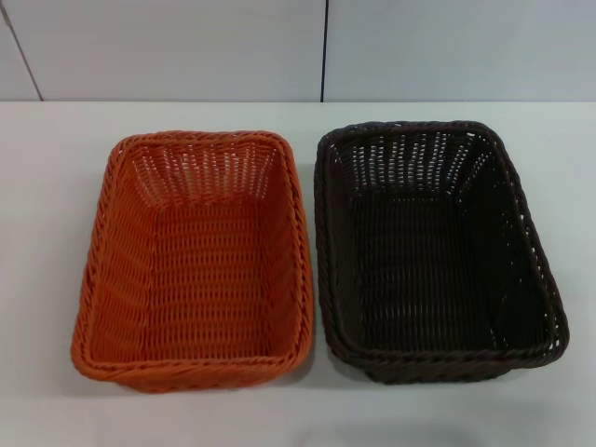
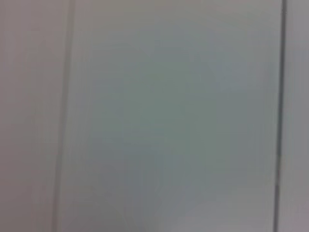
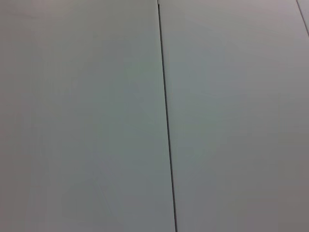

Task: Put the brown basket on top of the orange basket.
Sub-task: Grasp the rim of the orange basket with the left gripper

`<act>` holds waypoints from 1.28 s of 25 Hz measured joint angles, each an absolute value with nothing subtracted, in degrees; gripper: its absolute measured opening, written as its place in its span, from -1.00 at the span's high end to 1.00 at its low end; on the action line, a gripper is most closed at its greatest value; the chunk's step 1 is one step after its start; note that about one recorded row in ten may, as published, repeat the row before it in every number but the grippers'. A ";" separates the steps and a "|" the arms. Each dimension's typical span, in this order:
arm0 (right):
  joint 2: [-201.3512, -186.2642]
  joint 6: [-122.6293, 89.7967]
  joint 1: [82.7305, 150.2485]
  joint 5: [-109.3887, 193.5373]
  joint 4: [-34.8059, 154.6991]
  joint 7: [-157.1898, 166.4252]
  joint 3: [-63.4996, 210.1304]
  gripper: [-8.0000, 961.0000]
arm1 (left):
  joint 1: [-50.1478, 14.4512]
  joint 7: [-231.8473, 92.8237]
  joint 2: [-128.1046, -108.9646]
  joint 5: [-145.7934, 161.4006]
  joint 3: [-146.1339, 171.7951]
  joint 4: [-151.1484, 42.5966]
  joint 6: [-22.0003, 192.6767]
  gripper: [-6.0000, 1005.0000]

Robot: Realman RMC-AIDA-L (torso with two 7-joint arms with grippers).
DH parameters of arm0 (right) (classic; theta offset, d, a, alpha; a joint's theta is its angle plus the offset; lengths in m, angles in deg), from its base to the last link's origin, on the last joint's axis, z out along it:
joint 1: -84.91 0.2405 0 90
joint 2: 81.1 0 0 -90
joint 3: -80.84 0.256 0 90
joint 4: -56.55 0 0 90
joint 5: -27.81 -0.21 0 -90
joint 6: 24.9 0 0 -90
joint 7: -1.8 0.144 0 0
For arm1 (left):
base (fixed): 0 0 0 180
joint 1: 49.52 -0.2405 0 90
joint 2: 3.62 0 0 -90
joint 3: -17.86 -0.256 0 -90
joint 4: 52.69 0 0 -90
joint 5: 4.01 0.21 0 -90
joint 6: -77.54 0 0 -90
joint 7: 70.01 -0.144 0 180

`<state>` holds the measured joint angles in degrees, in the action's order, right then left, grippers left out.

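The orange basket sits on the white table at the left in the head view, upright and empty. The brown basket sits right beside it on the right, upright and empty, their long rims almost touching. Neither gripper shows in any view. The left wrist and right wrist views show only pale wall panels with dark seams.
The white table ends at a pale panelled wall behind the baskets. A dark vertical seam runs down the wall above the gap between the baskets.
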<state>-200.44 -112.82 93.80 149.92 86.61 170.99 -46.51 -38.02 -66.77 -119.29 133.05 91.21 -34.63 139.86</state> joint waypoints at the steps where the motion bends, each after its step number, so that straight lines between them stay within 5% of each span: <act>1: -200.42 -112.73 93.89 149.91 86.86 170.99 -46.51 -0.29 | -38.03 -66.49 -118.95 133.54 91.21 -34.07 138.84 -0.39; 3: -200.31 -112.50 94.12 149.92 87.11 170.99 -46.51 -0.29 | -38.36 -65.35 -117.75 135.18 91.14 -31.79 135.44 -0.39; 4: -200.31 -112.50 94.12 149.92 87.11 170.99 -46.51 -0.29 | -40.32 -60.67 -114.15 140.45 91.21 -23.12 126.54 -0.39; 5: -200.26 -112.34 94.28 149.92 87.20 170.99 -46.51 -0.29 | -40.97 -59.31 -113.28 142.03 91.29 -20.71 124.44 -0.39; 7: -200.22 -111.93 94.97 149.92 87.14 170.99 -46.50 -0.29 | -45.87 -53.24 -108.17 150.19 93.17 -3.31 112.62 -0.39; 15: -200.18 -110.04 95.17 149.90 87.13 170.99 -46.50 -0.29 | -51.38 -51.63 -106.33 159.58 98.02 19.51 89.43 -0.39; 16: -200.13 -108.80 95.17 149.86 87.33 170.99 -46.50 -0.29 | -52.32 -55.25 -107.18 161.43 99.60 31.47 72.98 -0.39; 20: -200.09 -107.42 95.26 149.76 87.39 170.99 -46.34 -0.29 | -52.34 -57.11 -107.79 161.42 99.87 34.03 68.46 -0.39; 21: -199.91 -106.51 95.53 149.68 87.39 170.99 -46.08 -0.29 | -50.45 -67.85 -114.01 161.36 103.65 44.16 46.18 -0.40; 22: -199.91 -106.51 95.53 149.68 87.39 170.99 -46.08 -0.29 | -50.45 -67.85 -114.01 161.36 103.65 44.16 46.18 -0.40; 23: -199.80 -106.14 95.76 149.61 87.38 170.99 -45.99 -0.29 | -49.26 -71.98 -117.15 161.36 105.99 45.95 40.44 -0.40; 26: -199.50 -105.63 96.58 149.48 87.25 171.00 -45.73 -0.29 | -45.67 -79.72 -122.31 160.29 110.26 49.26 27.53 -0.40; 32: -199.37 -104.72 96.83 149.65 87.43 171.00 -45.81 -0.29 | -40.23 -76.67 -121.77 157.97 108.95 51.86 15.86 -0.39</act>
